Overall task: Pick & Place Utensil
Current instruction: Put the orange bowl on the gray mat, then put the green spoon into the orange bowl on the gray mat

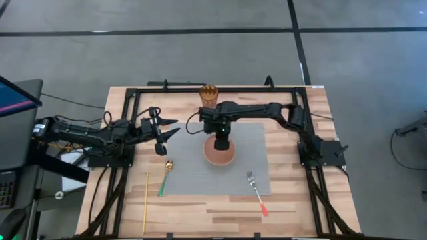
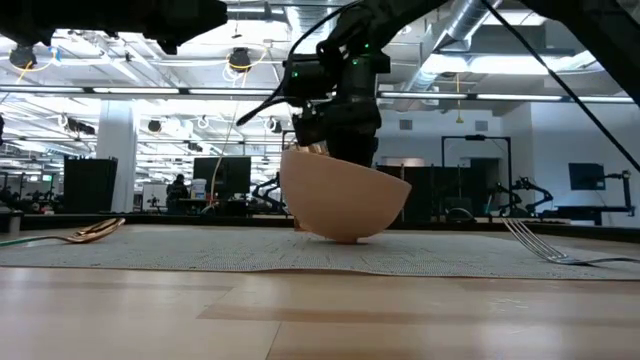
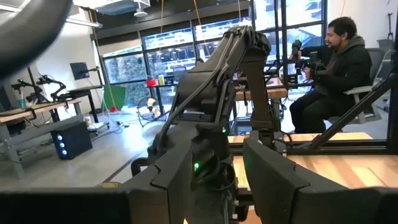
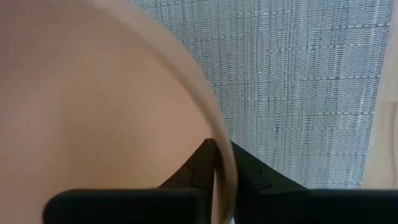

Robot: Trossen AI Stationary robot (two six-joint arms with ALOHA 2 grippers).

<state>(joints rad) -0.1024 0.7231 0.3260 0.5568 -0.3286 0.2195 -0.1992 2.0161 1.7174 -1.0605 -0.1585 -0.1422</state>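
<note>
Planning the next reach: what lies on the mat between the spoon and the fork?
The high view shows the bowl between the spoon and the fork, tilted, its rim clamped in the right gripper. Otherwise bare mat.

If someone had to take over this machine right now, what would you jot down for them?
Right gripper: shut on the rim of the peach-coloured bowl, which sits tilted on the grey woven mat.
Left gripper: open, holding nothing, above the table's left side.
Gold spoon with green handle at the mat's left edge, red-handled fork on its right part, brown cup behind it.
Done: bowl gripped. Left: no utensil picked up yet.
</note>
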